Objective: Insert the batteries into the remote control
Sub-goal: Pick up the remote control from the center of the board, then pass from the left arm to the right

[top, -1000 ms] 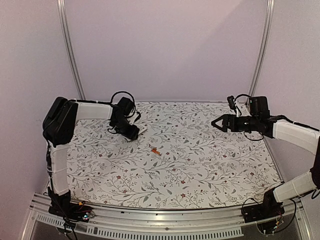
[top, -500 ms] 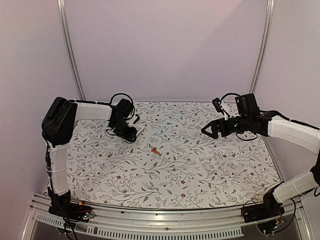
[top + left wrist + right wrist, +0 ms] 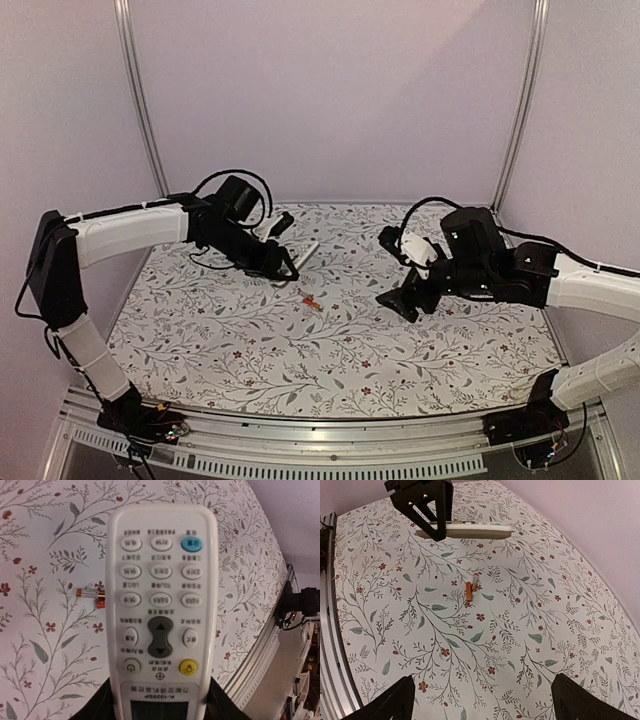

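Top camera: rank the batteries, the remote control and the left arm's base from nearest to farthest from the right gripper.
From the right gripper:
1. The batteries, lying just to its left, mid-table.
2. The remote control, farther back and left, held in the left gripper.
3. The left arm's base, at the near left corner.

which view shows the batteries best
The right wrist view: both batteries lie in the open on the table, side by side and distinct. In the left wrist view the remote covers part of them. The top view shows only a tiny orange speck.
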Action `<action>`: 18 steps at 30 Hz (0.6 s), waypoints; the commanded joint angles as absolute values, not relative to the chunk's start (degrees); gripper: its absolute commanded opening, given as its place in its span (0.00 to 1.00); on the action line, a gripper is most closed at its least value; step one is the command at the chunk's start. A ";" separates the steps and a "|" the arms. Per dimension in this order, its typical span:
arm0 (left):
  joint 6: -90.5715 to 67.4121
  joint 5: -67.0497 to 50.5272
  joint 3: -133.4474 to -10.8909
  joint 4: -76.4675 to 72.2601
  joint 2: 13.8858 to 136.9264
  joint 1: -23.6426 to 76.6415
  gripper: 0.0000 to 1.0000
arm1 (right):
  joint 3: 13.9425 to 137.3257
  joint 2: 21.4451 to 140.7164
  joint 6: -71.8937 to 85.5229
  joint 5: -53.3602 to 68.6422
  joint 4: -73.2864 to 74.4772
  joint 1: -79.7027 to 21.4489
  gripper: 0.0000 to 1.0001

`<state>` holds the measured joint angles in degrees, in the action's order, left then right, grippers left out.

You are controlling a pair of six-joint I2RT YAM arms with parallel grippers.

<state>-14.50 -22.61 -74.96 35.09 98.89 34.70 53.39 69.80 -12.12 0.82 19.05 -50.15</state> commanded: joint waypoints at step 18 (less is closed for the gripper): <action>-24.81 -41.37 -76.87 47.49 91.22 52.11 0.22 | 63.89 75.85 -37.59 -27.41 32.34 -81.95 0.77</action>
